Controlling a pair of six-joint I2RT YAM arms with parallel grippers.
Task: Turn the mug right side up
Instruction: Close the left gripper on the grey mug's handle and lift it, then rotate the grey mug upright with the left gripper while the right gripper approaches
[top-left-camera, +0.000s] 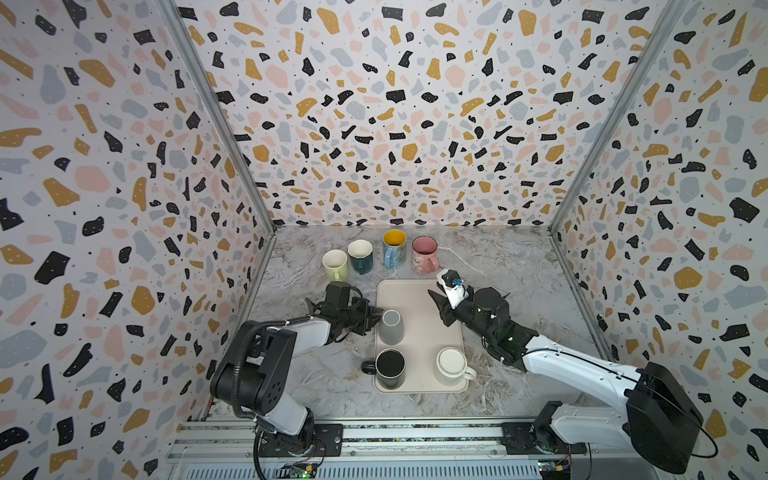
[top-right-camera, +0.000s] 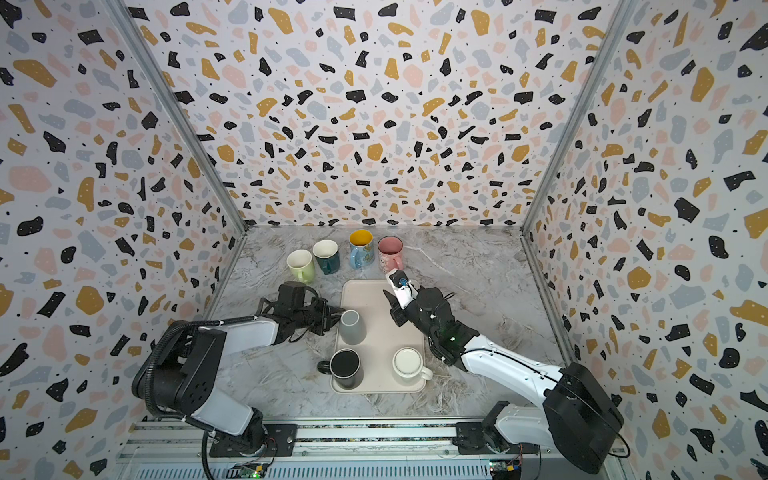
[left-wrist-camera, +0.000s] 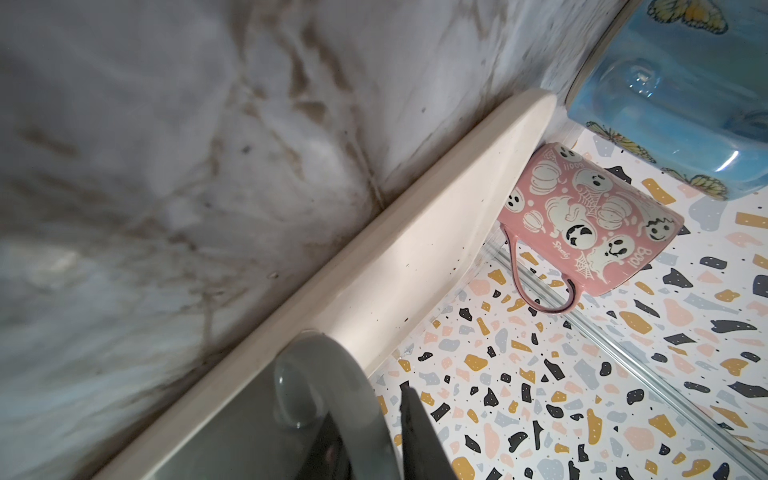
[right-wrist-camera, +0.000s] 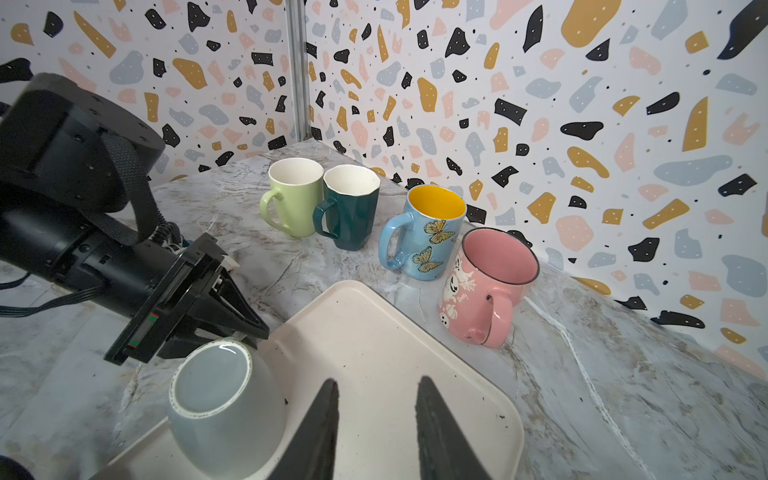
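Note:
A grey mug (top-left-camera: 391, 328) (top-right-camera: 352, 328) (right-wrist-camera: 224, 407) stands upside down at the left edge of the cream tray (top-left-camera: 415, 291) (top-right-camera: 374, 291), its flat base facing up. My left gripper (top-left-camera: 376, 316) (top-right-camera: 338, 311) (left-wrist-camera: 370, 407) comes in from the left, slanting down toward the table. It is shut on the grey mug's handle (left-wrist-camera: 332, 374), one finger inside the loop and one outside. My right gripper (top-left-camera: 438, 305) (top-right-camera: 392, 307) (right-wrist-camera: 377, 381) hovers open over the tray's far right part with nothing between its fingers.
On the tray's near end a black mug (top-left-camera: 390, 365) and a white mug (top-left-camera: 452, 363) stand upside down. Behind the tray stand upright green (top-left-camera: 335, 264), teal (top-left-camera: 360, 255), blue (top-left-camera: 394, 247) and pink (top-left-camera: 424, 253) mugs. Patterned walls enclose the marble table.

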